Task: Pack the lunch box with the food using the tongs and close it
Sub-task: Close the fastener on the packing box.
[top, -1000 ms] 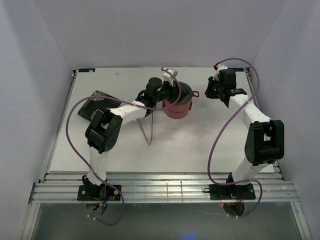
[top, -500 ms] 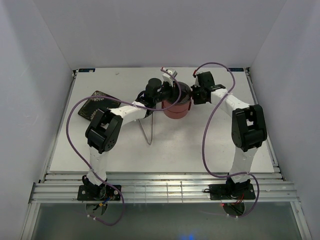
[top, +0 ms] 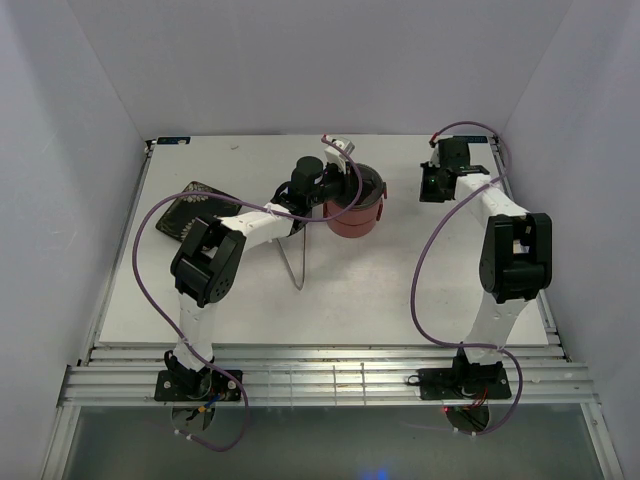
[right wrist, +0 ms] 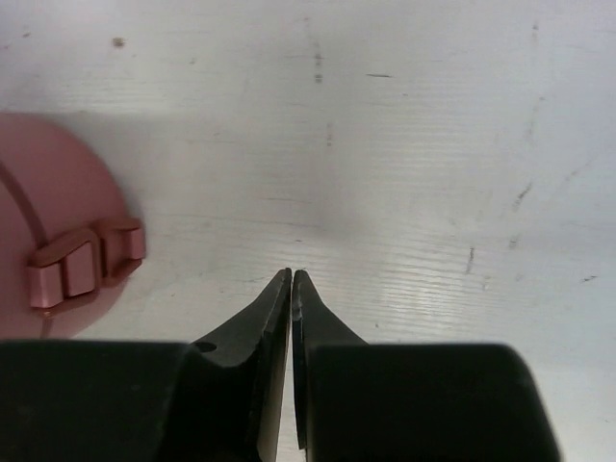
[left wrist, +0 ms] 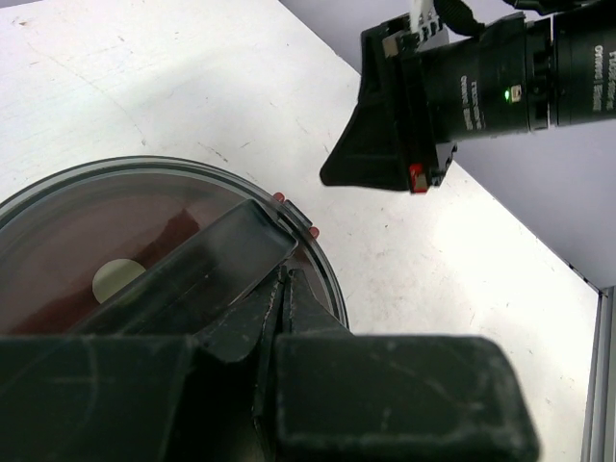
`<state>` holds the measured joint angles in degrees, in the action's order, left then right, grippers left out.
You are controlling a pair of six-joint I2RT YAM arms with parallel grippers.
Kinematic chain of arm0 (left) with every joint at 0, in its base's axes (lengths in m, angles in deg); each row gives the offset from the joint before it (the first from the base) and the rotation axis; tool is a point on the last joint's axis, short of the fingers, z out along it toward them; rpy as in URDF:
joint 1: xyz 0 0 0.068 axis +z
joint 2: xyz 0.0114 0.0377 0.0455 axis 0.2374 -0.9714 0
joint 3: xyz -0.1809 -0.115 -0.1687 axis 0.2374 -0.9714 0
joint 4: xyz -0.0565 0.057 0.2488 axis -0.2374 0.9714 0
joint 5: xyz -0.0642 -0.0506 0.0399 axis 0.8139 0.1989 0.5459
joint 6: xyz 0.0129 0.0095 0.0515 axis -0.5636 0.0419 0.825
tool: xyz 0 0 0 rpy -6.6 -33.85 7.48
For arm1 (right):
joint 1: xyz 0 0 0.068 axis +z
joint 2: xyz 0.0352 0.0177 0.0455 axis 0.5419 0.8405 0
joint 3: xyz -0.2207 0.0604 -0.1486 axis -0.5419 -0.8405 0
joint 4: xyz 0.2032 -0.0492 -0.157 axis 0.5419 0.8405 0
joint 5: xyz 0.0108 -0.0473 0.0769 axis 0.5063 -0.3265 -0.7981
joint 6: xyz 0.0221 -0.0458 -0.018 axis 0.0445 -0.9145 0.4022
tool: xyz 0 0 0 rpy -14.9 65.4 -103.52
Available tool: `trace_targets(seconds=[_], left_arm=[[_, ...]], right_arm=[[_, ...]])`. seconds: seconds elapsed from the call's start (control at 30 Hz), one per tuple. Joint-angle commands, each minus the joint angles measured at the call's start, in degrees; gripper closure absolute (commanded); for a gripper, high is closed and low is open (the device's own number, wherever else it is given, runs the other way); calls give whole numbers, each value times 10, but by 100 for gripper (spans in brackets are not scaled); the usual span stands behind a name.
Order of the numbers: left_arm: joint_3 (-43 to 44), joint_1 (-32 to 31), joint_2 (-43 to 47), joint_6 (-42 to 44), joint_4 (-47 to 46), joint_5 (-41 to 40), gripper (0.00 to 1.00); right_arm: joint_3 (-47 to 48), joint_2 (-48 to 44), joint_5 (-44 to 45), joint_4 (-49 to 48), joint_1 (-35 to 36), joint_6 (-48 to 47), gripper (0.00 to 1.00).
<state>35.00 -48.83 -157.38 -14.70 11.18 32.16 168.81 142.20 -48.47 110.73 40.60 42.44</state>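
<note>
At your far left a dark floral plate (top: 190,213) lies on the white table (top: 400,290). The silver tongs (top: 291,262) lie flat on the table just right of it, near the left arm's forearm. Your left gripper (top: 330,198) (left wrist: 284,274) sits on the closed dusty-red lunch box (top: 352,222) (left wrist: 77,221), jaws drawn almost together at the lid's rim; you cannot tell whether they nip it. Your right gripper (top: 430,185) (right wrist: 292,274) hangs over bare table right of the box, jaws pressed together and holding nothing.
</note>
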Motion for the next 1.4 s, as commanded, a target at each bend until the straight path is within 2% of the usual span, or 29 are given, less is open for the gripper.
trace_targets(seconds=[0.0, 0.13, 0.27, 0.53, 0.73, 0.87, 1.0, 1.1, 1.23, 1.27, 1.37], left_arm=[[-9, 3, -17, 5, 28, -3, 89], [-10, 3, -17, 5, 28, -2, 89], [-10, 3, -17, 8, 28, -4, 89], [-9, 3, -25, 7, 28, 3, 89], [-6, 3, -26, 4, 28, 7, 89], [-7, 3, -23, 3, 28, 6, 89], [-10, 3, -24, 4, 28, 4, 90], [-10, 3, -26, 3, 28, 6, 91], [-11, 3, -27, 5, 28, 7, 94], [-11, 3, -27, 5, 28, 7, 94], [-10, 3, -27, 5, 27, 10, 94]], right_arm=[[-7, -20, -48, -26, -8, 20, 92], [21, -4, -71, -32, 8, 33, 92], [13, -9, -145, -79, 39, 63, 92], [21, -6, -159, -83, 71, 42, 92], [-21, -29, -128, -87, 32, 59, 92], [-21, -40, -49, -58, 16, 52, 92], [-8, -46, -18, -33, 15, 48, 92], [32, -27, -37, -30, 41, 46, 92], [27, -27, -141, -77, 77, 62, 92], [11, -29, -190, -107, 77, 77, 92], [1, -28, -192, -108, 76, 84, 92]])
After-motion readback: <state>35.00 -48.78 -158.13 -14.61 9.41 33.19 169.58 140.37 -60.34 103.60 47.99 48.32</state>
